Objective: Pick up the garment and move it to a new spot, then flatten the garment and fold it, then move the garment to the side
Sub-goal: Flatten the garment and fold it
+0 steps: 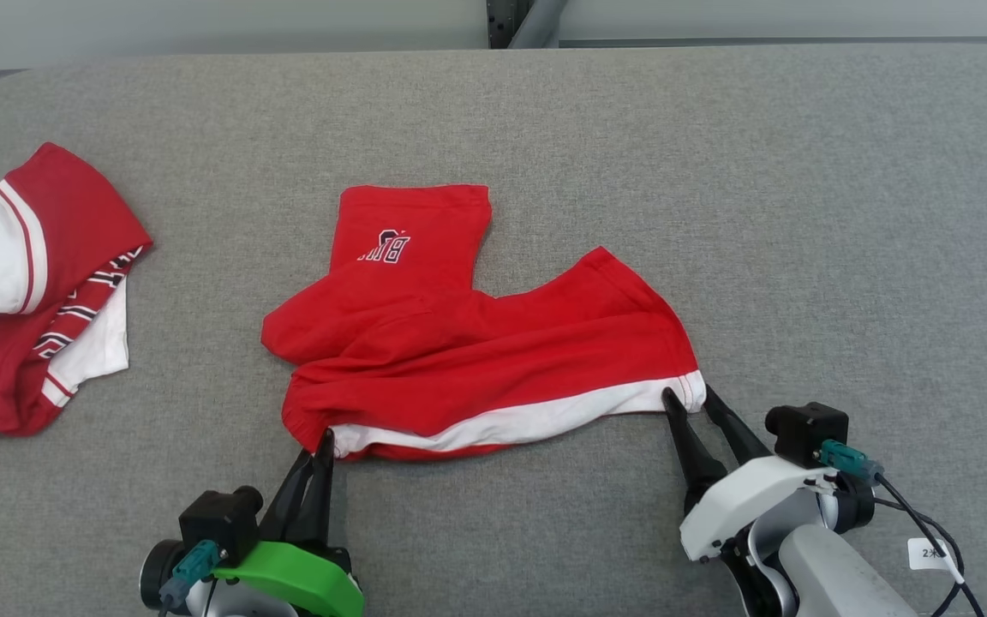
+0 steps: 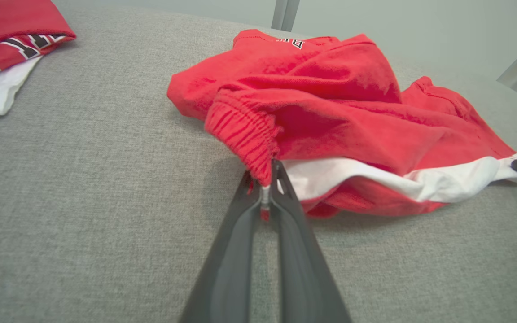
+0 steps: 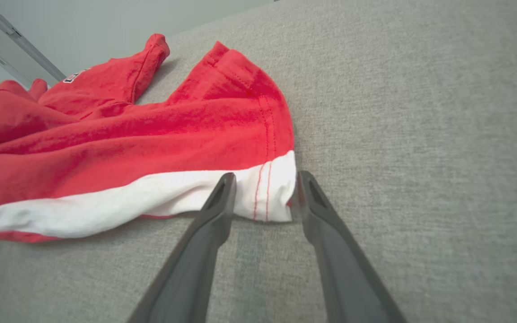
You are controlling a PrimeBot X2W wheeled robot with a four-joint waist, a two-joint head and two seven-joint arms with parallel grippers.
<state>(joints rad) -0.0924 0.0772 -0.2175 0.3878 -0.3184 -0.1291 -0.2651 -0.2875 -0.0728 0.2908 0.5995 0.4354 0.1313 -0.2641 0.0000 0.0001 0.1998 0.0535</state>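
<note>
The garment [image 1: 476,343] lies crumpled just ahead of both grippers' tips. By my reading, flattening, folding and the move aside are all left to do. Whether this is already its new spot cannot be told.

The left gripper [image 1: 322,441] is clamped on a corner of the waistband [image 2: 240,134]; in its wrist view the two fingers meet with a sliver of red cloth pinched between them. The right gripper [image 1: 689,396] stands parted. Its fingers [image 3: 209,224] sit either side of the white corner, close against the cloth but not pinching it. I judge the step in hand to be taking both near corners, one held and one not yet, before the cloth is drawn flat.

The garment looks like shorts in a soft, matte red knit. The waistband at the left tips is gathered, ribbed elastic. A broad white band [image 1: 528,420] runs along the near edge from one gripper to the other, with twin lines of red stitching beside the right tips. Beyond the tips the cloth heaps in loose folds, and one leg lies flat farther out, bearing a print [image 1: 386,248] of white and dark letters.

The surface [image 1: 802,214] under it is coarse grey weave, seemingly padded, with a rounded corner. Well out to the left of the left gripper lies a pile [image 1: 22,283] of red and white clothes with striped trim.
</note>
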